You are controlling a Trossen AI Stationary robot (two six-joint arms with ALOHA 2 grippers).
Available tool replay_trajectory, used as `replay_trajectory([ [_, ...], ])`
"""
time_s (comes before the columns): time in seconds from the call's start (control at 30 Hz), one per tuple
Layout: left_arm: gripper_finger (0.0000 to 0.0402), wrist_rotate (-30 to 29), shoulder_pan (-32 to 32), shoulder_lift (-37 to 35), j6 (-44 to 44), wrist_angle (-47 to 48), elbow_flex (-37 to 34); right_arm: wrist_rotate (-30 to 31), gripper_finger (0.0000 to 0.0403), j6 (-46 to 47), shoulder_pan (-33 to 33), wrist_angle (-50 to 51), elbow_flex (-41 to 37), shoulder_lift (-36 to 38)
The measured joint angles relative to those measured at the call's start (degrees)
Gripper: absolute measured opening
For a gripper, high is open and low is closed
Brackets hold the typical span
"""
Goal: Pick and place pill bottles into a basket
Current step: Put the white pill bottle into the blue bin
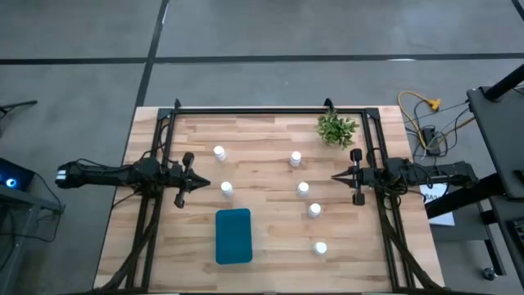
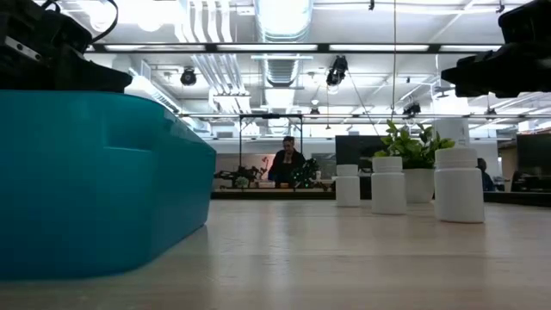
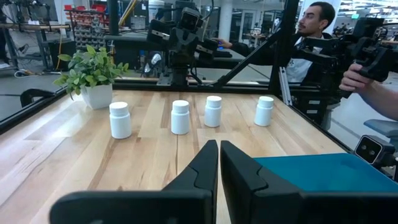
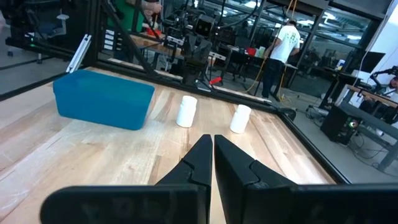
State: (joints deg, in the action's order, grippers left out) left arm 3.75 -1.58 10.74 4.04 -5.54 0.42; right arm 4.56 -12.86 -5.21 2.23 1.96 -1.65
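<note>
Left gripper (image 1: 200, 183), fingers pressed together, empty, parked at the left edge of the table (image 1: 270, 250); right gripper (image 1: 336, 176), likewise closed and empty, at the right edge: judged start poses, nothing grasped yet. Six pill bottles (image 1: 219, 152) stand upright, scattered mid-table, all outside the basket (image 1: 233, 236) near the front edge; basket appears empty. Plant (image 1: 336, 129) at the far right corner
</note>
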Motion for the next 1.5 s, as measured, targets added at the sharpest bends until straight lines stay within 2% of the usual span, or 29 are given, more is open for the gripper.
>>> replay_trajectory([
  [0.27, 0.0000, -0.02, 0.01, 0.00, 0.00, 0.02, 0.00, 0.00, 0.0009, -0.47, -0.02, -1.10, 0.02, 0.00],
  [0.47, 0.0000, -0.11, 0.02, 0.00, -0.40, -0.57, -0.01, -0.02, 0.0009, 3.14, -0.02, -1.14, 0.01, 0.00],
  [0.8, 0.0000, -0.17, 0.02, 0.00, -0.06, -9.80, -0.02, -0.02, 0.0009, 6.14, 0.00, -1.97, 0.02, 0.00],
  [1.23, 0.0000, -0.17, 0.00, 0.00, -0.22, -15.42, 0.00, -0.53, 0.0009, 6.45, -0.01, -13.95, 0.02, 0.02],
  [1.5, 0.0000, -0.20, 0.01, 0.30, -0.40, -14.45, 0.05, -0.54, 0.0009, 6.28, -0.01, -17.25, 0.02, 0.02],
])
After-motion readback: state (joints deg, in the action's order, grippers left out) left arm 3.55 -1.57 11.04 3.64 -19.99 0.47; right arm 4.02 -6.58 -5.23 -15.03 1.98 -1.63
